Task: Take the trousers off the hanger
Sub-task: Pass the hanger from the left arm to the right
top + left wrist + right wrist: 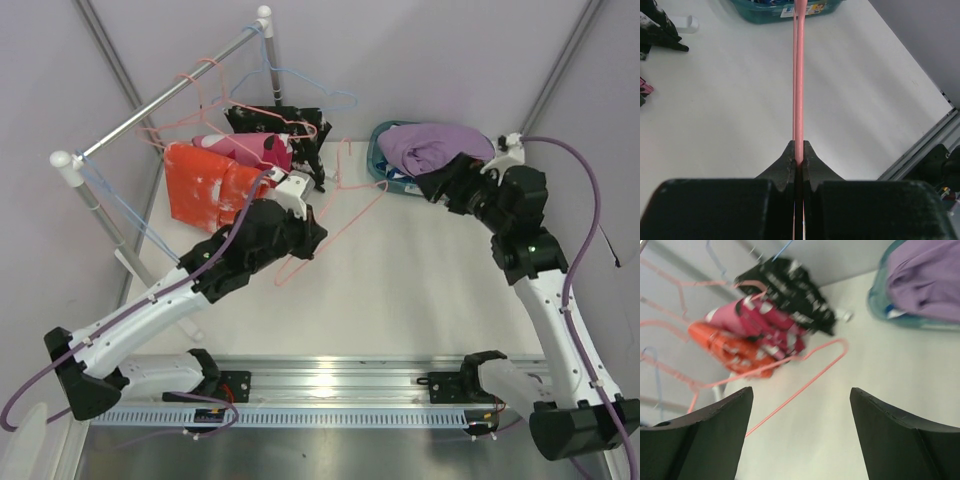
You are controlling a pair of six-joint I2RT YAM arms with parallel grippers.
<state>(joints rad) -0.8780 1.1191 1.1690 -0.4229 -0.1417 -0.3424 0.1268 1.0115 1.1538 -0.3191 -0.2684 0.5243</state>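
Left wrist view: the pink hanger [799, 75] is clamped by the left gripper [799, 159]; the right gripper [801, 435] is spread. Trousers [205, 190] hung under the rail [150, 98] could be snagged if the hanger is yanked

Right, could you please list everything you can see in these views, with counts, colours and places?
orange trousers: one, orange, hanging at the rack's left
pink-magenta trousers: one, patterned, hanging beside the orange pair
black trousers: one, black with white speckles, hanging behind those
lavender trousers: one, plain lavender, in the basket
basket: one, teal, far right of the table
rack: one, silver rail with white caps, far left
held hanger: one, pink wire, in the left tool
other hangers: several, pink and blue, on the rack; exact count unclear
table: one, white
left tool: shut on the held hanger
right tool: open, empty, near the basket
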